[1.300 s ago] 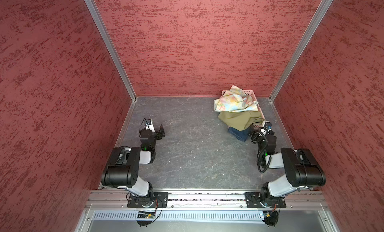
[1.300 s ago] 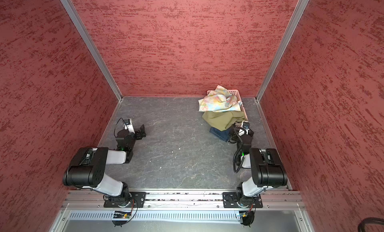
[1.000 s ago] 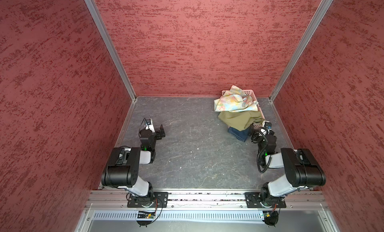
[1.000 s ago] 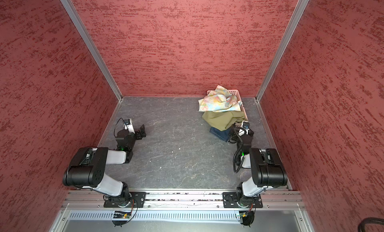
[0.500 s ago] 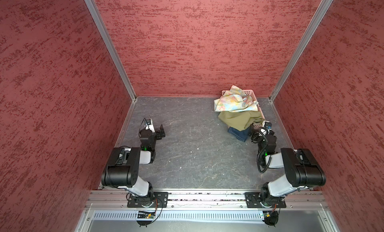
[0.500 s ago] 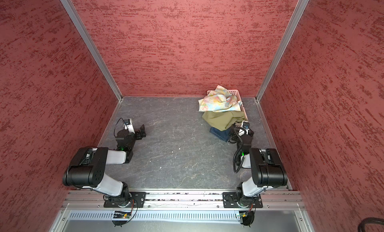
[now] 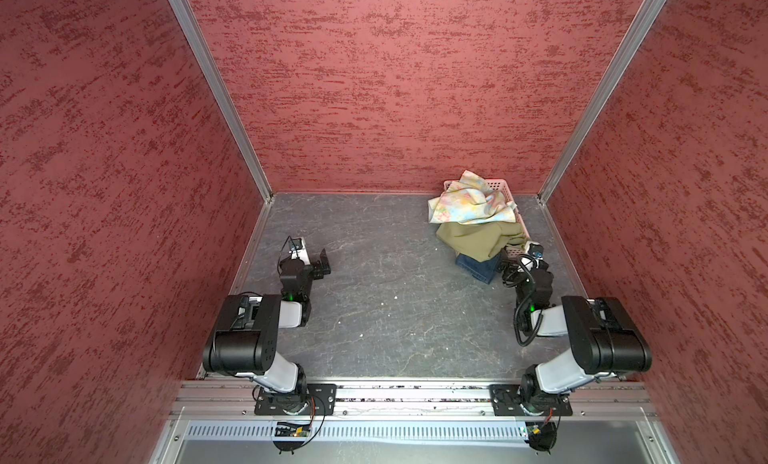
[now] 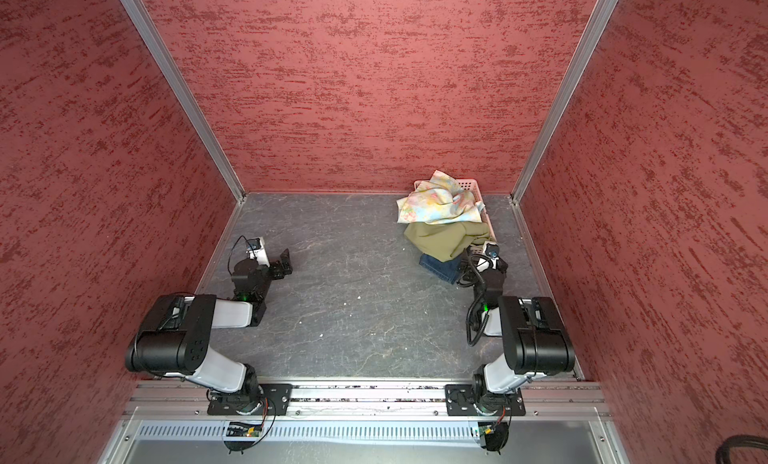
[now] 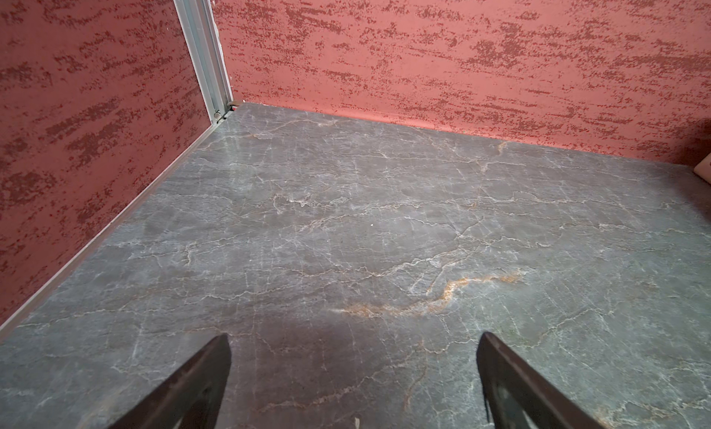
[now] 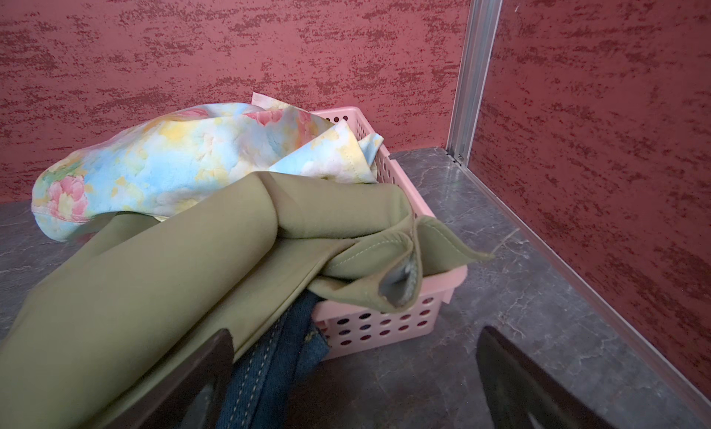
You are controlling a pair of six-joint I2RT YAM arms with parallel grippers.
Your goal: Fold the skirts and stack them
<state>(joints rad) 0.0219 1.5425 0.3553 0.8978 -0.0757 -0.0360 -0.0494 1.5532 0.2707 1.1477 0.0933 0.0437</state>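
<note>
Skirts heaped over the pink basket [image 7: 498, 184], far right: floral skirt [image 7: 471, 202] topmost, olive skirt [image 7: 478, 241] beneath, denim skirt [image 7: 478, 267] lowest. Left end effector [image 9: 354, 336] and right end effector [image 10: 354, 333] gape wide, empty. I'd pinch only the floral hem, lifting clear

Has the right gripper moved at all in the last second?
No. In a top view the right gripper sits at the same spot as before, by the near corner of the pink basket, jaws open.
</note>
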